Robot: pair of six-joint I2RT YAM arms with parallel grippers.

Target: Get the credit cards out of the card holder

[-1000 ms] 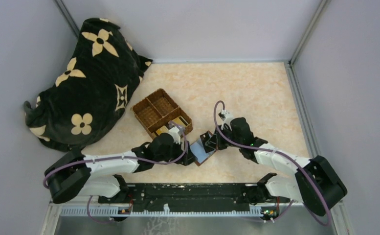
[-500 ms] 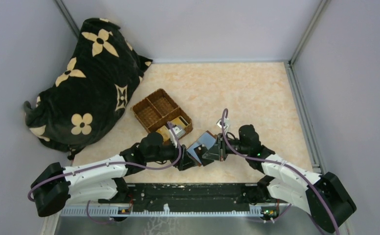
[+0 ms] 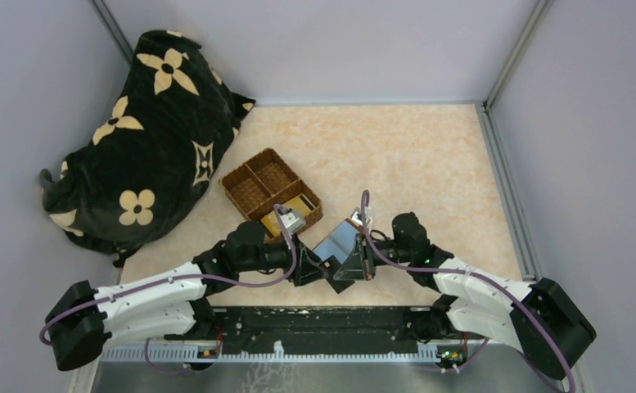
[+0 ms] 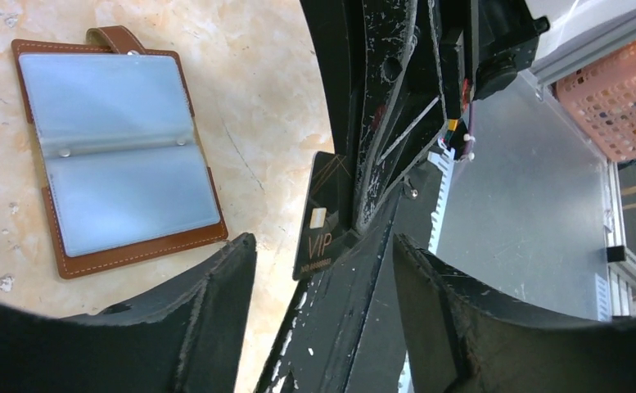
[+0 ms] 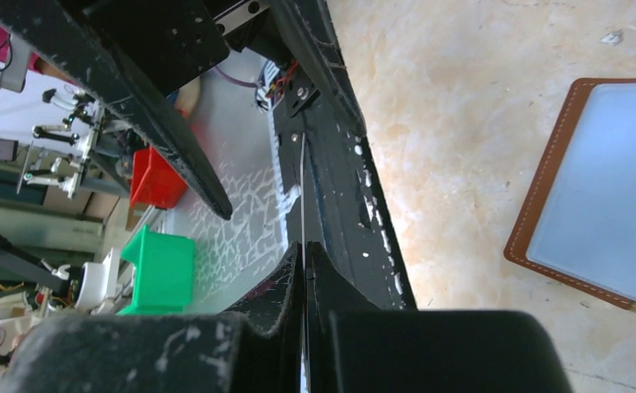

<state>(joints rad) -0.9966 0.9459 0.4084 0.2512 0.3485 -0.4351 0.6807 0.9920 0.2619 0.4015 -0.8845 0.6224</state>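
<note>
Black card (image 4: 321,219) pinched lengthwise, holder (image 4: 118,155) open flat

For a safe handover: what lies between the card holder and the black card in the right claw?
Left wrist view: only bare table separates card holder from black card.

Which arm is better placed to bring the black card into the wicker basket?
Probably left: the open left end effector faces the black card pinched by the right end effector, and the basket is nearer it.
</note>
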